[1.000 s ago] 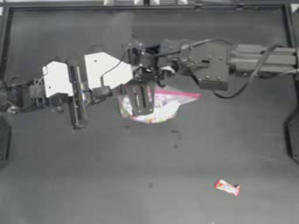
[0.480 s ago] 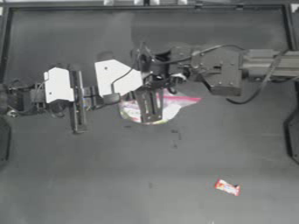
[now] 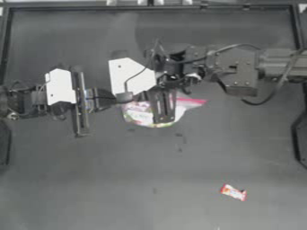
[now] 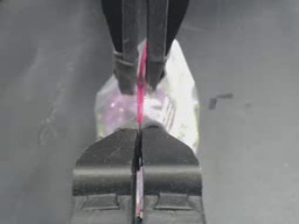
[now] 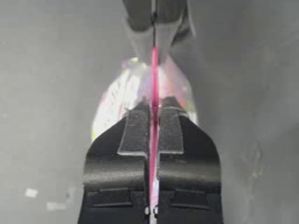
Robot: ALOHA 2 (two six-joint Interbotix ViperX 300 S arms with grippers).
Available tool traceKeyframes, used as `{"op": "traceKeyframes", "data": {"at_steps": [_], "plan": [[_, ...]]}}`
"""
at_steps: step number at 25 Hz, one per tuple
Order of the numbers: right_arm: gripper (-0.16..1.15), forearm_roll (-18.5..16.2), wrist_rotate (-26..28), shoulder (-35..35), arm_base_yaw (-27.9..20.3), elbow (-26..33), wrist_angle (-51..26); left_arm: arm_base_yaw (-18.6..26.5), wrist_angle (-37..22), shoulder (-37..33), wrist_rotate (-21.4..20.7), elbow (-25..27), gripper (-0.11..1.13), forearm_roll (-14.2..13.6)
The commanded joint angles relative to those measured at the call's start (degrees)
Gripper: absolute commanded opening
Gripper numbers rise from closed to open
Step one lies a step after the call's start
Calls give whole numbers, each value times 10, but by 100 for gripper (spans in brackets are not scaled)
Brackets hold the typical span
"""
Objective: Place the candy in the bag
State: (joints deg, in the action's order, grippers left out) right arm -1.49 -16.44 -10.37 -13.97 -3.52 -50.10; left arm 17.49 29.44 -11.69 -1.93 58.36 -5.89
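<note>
The bag [image 3: 139,114] is a clear zip bag with colourful sweets inside and a pink-red strip [image 3: 193,102] along its mouth, held near the table's middle. My left gripper [image 3: 133,99] reaches in from the left and is shut on the strip [image 4: 140,109]. My right gripper [image 3: 162,109] comes from the right and is also shut on the strip [image 5: 154,78]. Each wrist view shows that arm's own gripper [image 4: 140,131] [image 5: 154,105] pinching the pink line, with the bag [image 4: 178,100] [image 5: 114,107] hanging between the two. The candy [image 3: 233,192], red with a whitish middle, lies alone at the front right.
The table's raised dark rim [image 3: 150,9] runs along the back and sides. Small dark specks [image 3: 180,146] mark the surface just in front of the bag.
The right arm has shifted slightly to the right while keeping hold of the bag's strip. The bag hangs in about the same place and the candy has not moved.
</note>
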Motion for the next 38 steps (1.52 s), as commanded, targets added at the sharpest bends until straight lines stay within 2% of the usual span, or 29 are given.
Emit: {"op": "traceKeyframes", "data": {"at_steps": [1, 19, 38], "plan": [[3, -4, 3, 32, -17, -11, 3, 2, 0, -27, 1, -3, 4, 1], [3, -4, 18, 72, -48, -83, 21, 2, -1, -27, 1, 3, 4, 3], [3, -6, 51, 144, -50, -166, 36, 4, 0, -27, 2, 4, 4, 4]]}}
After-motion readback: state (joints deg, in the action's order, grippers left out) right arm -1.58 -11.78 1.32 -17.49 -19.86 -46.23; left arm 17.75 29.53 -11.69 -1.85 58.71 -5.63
